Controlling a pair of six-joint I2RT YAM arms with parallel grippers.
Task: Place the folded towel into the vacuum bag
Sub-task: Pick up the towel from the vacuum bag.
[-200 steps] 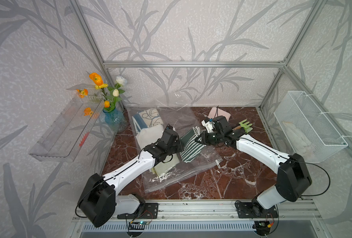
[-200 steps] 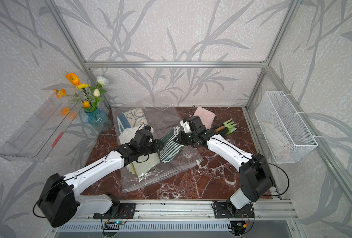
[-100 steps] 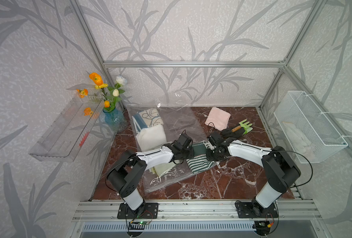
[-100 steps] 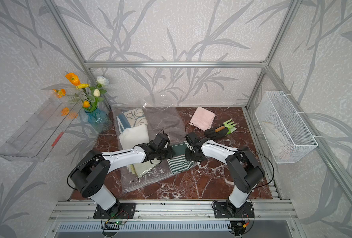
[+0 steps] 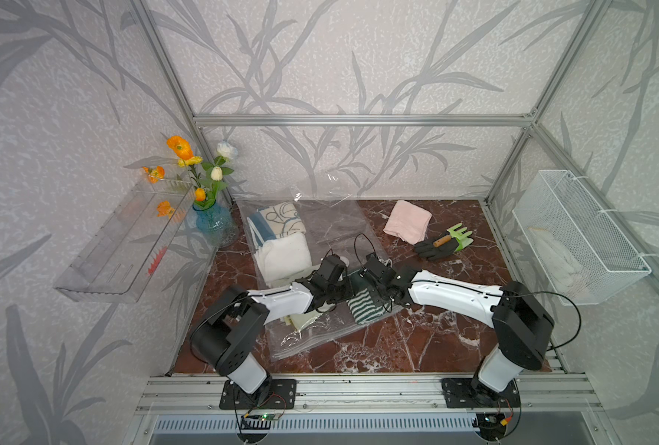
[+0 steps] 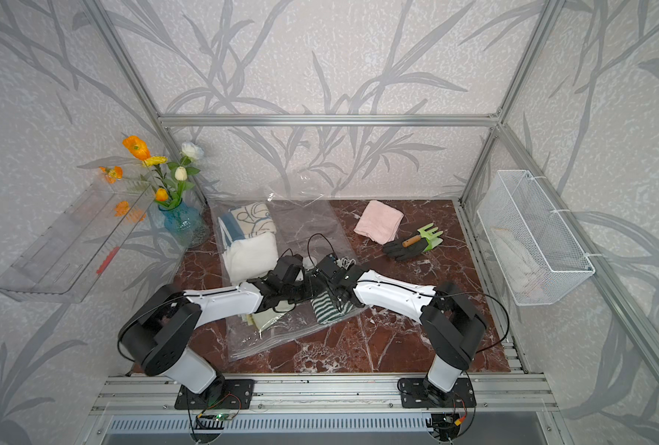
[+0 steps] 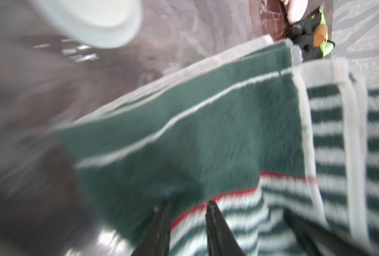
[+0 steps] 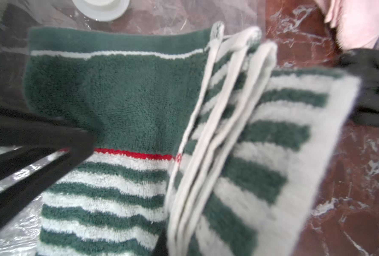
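The folded towel [image 5: 366, 306] [image 6: 330, 306], green with white stripes and one red line, lies at the right edge of the clear vacuum bag [image 5: 320, 215] [image 6: 301, 219]; crinkly plastic shows beside and beyond it in the right wrist view. The bag's white valve [image 8: 101, 6] [image 7: 95, 17] is just beyond the towel. My left gripper [image 7: 186, 206] [image 5: 341, 294] has its jaws a little apart, tips pressed on the towel [image 7: 206, 133] by the red line. My right gripper [image 5: 378, 298] is shut on the towel's stacked white hems [image 8: 217, 133] and is mostly hidden behind them.
A white towel [image 5: 285, 258], a blue-patterned cloth [image 5: 278, 223] and a pale cloth [image 5: 301, 319] lie under the bag's plastic. A pink cloth [image 5: 407, 226] and a black glove with a green tool [image 5: 441, 242] sit back right. Flower vase [image 5: 212, 227] back left, wire basket [image 5: 578, 239] right.
Both arms have swung forward and down. The towel, held up between them before, now lies on the bag's right edge. The left jaws have narrowed.
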